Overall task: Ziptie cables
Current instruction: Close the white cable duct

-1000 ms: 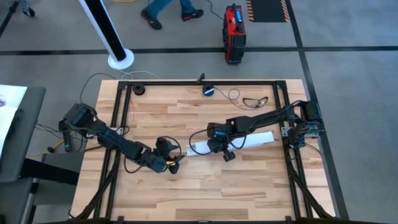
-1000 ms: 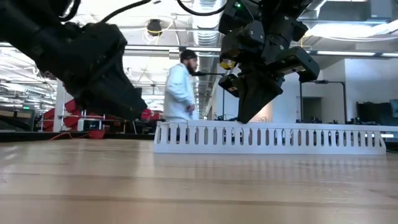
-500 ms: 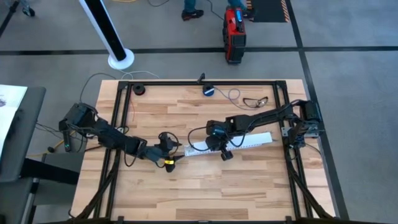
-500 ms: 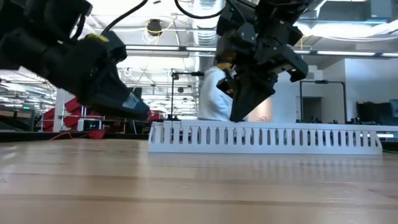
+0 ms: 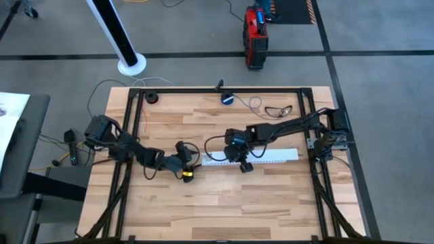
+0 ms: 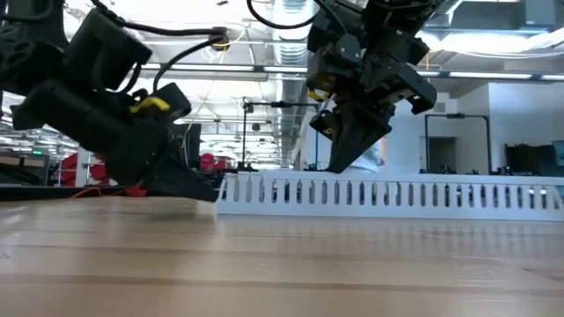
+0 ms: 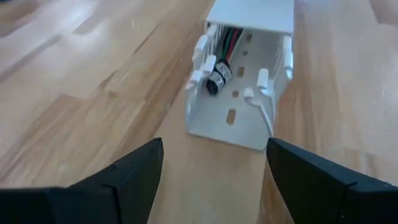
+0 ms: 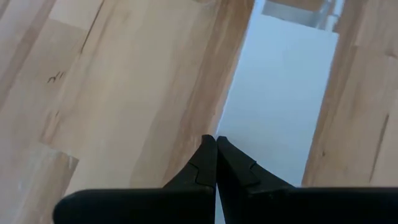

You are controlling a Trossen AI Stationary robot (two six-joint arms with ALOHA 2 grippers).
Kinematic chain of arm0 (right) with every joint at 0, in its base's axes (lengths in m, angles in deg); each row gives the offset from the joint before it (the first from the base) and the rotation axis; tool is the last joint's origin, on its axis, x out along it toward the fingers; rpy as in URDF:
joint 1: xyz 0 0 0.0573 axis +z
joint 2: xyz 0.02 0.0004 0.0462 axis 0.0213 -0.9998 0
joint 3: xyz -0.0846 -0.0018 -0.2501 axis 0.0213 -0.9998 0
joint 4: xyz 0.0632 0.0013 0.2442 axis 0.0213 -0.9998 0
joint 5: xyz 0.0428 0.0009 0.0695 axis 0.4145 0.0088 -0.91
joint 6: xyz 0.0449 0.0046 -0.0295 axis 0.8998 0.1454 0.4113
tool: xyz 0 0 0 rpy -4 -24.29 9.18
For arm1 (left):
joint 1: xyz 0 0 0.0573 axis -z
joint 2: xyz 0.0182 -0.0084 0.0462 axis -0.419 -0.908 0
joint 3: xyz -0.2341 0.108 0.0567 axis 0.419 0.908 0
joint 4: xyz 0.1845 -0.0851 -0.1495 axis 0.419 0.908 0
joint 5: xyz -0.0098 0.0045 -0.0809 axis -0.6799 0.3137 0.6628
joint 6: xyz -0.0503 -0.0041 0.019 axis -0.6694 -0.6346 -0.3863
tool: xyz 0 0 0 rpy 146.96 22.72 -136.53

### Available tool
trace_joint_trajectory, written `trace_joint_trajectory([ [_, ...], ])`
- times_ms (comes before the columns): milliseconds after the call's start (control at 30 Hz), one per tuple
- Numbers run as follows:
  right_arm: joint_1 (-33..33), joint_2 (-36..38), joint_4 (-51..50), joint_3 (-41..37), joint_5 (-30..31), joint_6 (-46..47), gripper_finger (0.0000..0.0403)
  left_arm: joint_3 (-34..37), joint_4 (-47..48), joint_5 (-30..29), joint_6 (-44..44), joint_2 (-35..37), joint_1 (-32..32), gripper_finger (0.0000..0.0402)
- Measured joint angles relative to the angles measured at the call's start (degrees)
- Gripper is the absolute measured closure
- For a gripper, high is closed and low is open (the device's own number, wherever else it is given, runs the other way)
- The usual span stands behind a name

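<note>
The left tool (image 7: 211,180), fingers spread and empty, is facing straight down the slotted white cable duct (image 7: 245,74) where the cables (image 7: 225,46) are lying lengthwise, while the right tool (image 8: 215,163) is sitting clenched over its lid.

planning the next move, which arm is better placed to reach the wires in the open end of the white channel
Left. Its open gripper faces the white channel's open end, where the wires show inside. The right gripper is shut, fingers together over the channel's closed top.
</note>
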Motion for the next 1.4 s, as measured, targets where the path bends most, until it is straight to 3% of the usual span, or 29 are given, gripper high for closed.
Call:
trace_joint_trajectory([
  [333,0.44,0.04,0.33,0.02,-0.41,-0.07,0.0403,-0.07,-8.83,9.4,7.13,-1.03,-4.44,0.012],
  [500,0.44,0.04,0.35,0.02,-0.73,-0.17,0.0403,1.46,-11.59,10.59,8.19,-1.03,-6.64,0.012],
  [667,0.42,0.04,1.07,0.02,-1.2,-0.22,0.0403,4.69,-20.95,14.13,8.64,-1.36,-8.07,0.012],
  [833,0.42,0.04,2.08,0.02,-1.22,-0.2,0.0403,5.0,-21.22,16.53,8.66,-1.38,-8.07,0.012],
  [1133,0.4,0.04,2.57,0.02,-1.2,-0.15,0.0403,5.0,-23.34,17.71,9.53,-4.08,-8.04,0.012],
  [1400,0.39,0.05,2.69,0.04,-1.2,0.03,0.0403,4.87,-37.13,17.3,10.12,-12.18,-8.1,0.012],
])
